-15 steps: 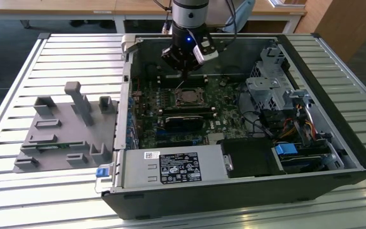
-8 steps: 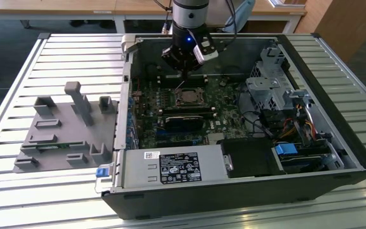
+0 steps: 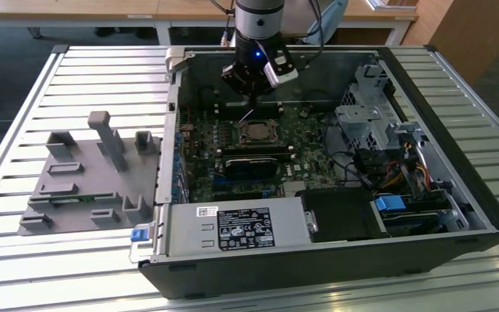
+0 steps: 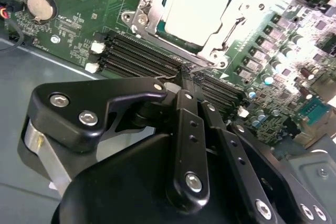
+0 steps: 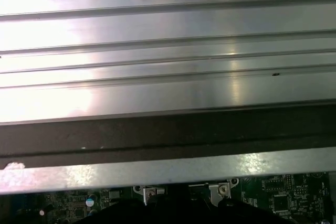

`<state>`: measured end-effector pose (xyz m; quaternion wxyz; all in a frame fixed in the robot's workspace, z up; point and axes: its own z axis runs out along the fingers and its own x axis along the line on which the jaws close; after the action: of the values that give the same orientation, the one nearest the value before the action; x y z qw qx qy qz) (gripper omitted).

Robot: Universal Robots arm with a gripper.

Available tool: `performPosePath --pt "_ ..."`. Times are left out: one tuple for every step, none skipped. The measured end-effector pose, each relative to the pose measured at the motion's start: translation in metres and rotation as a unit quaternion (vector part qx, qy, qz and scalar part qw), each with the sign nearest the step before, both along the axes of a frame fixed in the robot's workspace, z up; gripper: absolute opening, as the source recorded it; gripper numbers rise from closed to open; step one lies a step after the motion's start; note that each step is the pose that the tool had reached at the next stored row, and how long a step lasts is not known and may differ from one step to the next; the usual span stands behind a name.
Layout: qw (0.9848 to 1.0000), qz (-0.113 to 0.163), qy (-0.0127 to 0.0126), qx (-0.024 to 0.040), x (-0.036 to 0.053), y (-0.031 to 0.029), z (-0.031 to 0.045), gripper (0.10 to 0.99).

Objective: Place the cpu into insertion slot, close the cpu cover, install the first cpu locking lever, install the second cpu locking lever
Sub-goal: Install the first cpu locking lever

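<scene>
The black, bolted linkage of the arm's tool [image 4: 190, 80] filled the near part of the second wrist view, its narrow dark fingers [image 4: 185, 77] drawn together to a closed tip over a thin bright metal locking lever [image 4: 202, 67] at the edge of the socket; whether the tip actually pinched the wire could not be told. Just beyond the tip lay the cpu [image 4: 195, 10], a small flat square chip with a pale silvery-grey face, seated level in the square black-framed insertion slot [image 4: 167, 35] on the green motherboard [image 4: 79, 30]. The cpu cover [image 4: 231, 24], a thin square metal frame with a cut-out middle, lay down flat around the chip. Being square, the chip had no long axis; its edges ran parallel to the black memory slots [image 4: 136, 56] between it and the tool.

In the exterior view the tool [image 3: 251, 97] hung inside the open black computer case [image 3: 319, 266], directly on the far side of the socket [image 3: 256, 133], so the chip sat just on the near side of the fingertips. The case rested on a ribbed aluminium table [image 3: 24, 273], with a grey moulded parts holder [image 3: 85, 175] close beside it on that view's left. By the look of it, chip and cover were in place and the work stood at the levers.
</scene>
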<state>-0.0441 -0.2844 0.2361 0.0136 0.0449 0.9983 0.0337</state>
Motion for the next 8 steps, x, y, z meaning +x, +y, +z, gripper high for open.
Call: performPosePath --pt "1.0000 0.000 -0.0015 0.0019 0.0000 0.0000 -0.0001 0.106" --pt "1.0000 0.000 -0.0026 0.0031 0.0001 0.0000 -0.0001 0.106" --pt "1.0000 0.000 -0.0034 0.0038 0.0002 0.0001 -0.0005 0.106" --pt "1.0000 0.000 -0.0038 0.0042 0.0007 0.0001 -0.0009 0.106" --pt "1.0000 0.000 -0.0039 0.0043 0.0013 0.0001 -0.0015 0.106" --pt "1.0000 0.000 -0.0038 0.0043 0.0021 0.0000 -0.0022 0.106" --pt "1.0000 0.000 -0.0038 0.0043 0.0030 0.0000 -0.0031 0.106" --pt "1.0000 0.000 -0.0039 0.0043 0.0040 0.0000 -0.0042 0.106"
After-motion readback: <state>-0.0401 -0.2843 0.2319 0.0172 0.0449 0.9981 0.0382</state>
